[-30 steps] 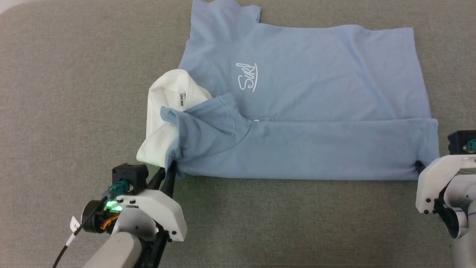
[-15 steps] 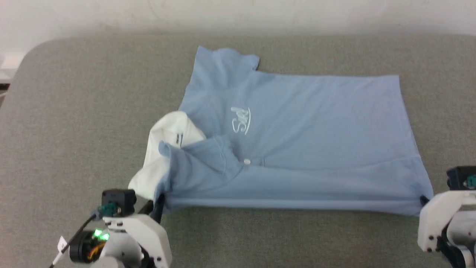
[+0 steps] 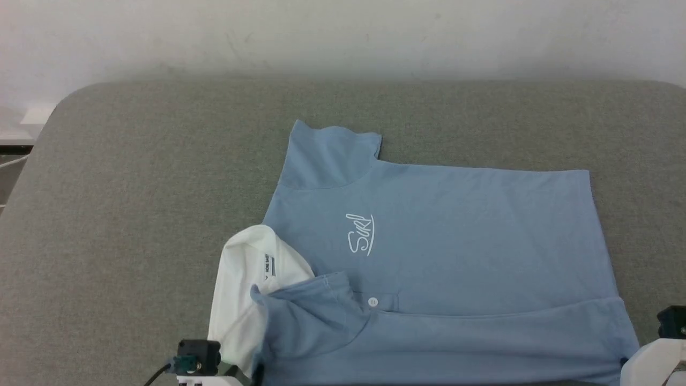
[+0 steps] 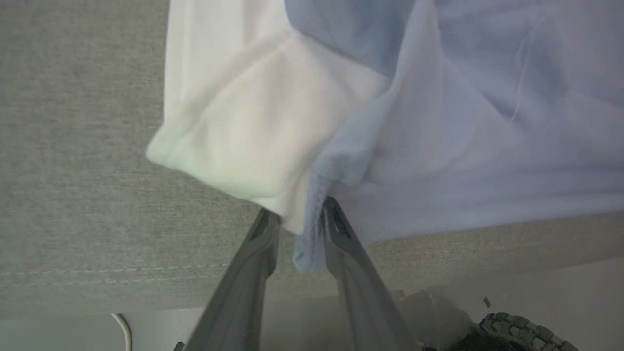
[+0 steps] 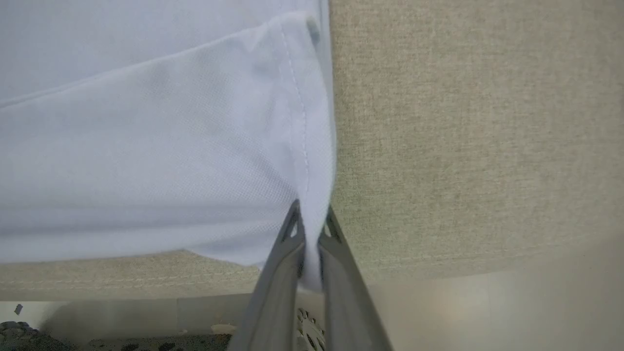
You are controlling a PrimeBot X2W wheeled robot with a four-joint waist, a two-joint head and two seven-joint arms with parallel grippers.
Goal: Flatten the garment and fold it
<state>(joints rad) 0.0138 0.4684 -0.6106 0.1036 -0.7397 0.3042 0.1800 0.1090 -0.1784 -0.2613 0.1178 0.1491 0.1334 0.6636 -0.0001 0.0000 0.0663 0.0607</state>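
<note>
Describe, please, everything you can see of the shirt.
Light blue knit polo shirt with white collar, white chest script and a white button. It lies on the grey table, collar to the robot's left, near side folded over the front, far sleeve spread flat. The right claw pinches its near hem corner; the left claw straddles the corner by the collar.

We see a big grey table [image 3: 161,214] with a cloth top across most of the head view. A pale wall [image 3: 343,32] runs along the top. In the left wrist view, a thin white cord [image 4: 126,329] curls at the bottom left.
</note>
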